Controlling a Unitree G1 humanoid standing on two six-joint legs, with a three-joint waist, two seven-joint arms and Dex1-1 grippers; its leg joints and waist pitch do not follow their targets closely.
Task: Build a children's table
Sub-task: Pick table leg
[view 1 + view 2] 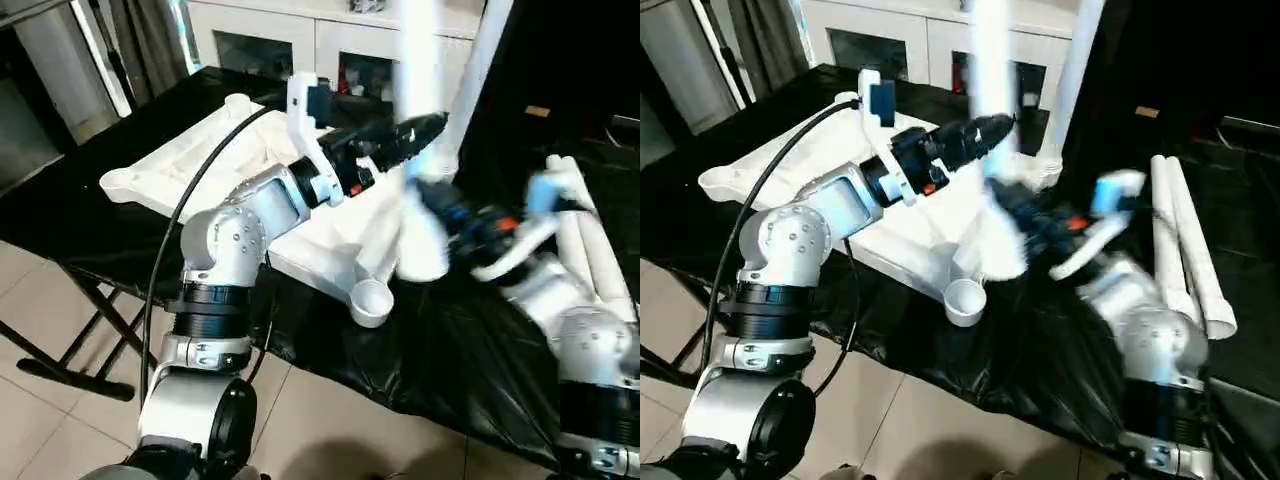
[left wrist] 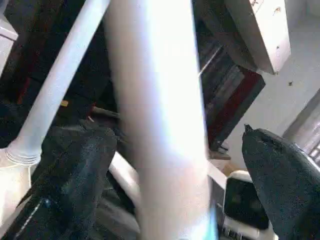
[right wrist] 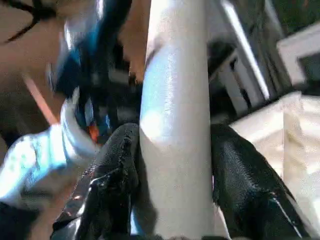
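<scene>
Right gripper [image 3: 170,190] has its fingers clamped on a white leg [image 3: 175,100], held upright mid-frame over the white table top [image 1: 200,160], which lies upside down on the black tabletop [image 1: 420,350]. Left gripper [image 2: 175,165] fingers are spread wide around that leg, not touching. Two spare legs [image 1: 600,250] lie at right.

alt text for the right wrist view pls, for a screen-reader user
The right gripper clamps a white table leg between its two black fingers, the tube rising upright between them. Behind it are part of the white tabletop and the other arm, blurred.
</scene>
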